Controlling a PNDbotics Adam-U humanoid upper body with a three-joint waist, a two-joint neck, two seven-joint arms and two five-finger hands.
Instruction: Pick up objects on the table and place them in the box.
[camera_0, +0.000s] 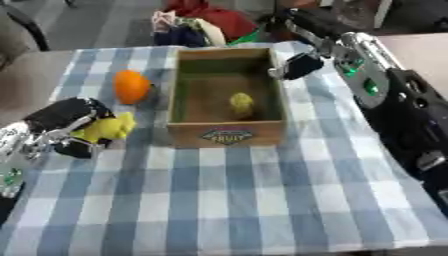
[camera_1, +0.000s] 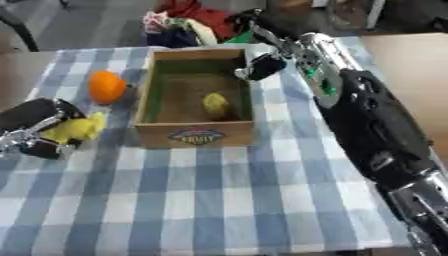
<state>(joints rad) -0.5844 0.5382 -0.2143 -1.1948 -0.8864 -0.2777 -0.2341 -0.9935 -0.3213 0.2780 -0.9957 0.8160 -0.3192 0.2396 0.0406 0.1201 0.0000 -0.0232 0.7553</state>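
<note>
Fingers of the left hand (camera_0: 66, 131) curl round a yellow lumpy object (camera_0: 109, 127) on the checked counter (camera_0: 236, 200), left of the wooden box (camera_0: 226, 135); right hand (camera_0: 300, 66), open and empty, hovers at the box's far right rim.

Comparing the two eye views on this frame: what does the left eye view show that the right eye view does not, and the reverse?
Only the left eye view shows more of the left arm below the left hand, out to the left edge.

Only the right eye view shows the right arm running on to the lower right corner.

Both show the wooden box with a yellow object inside, the orange left of it, the left hand curled on a yellow object, and the right hand at the box's far right rim.
</note>
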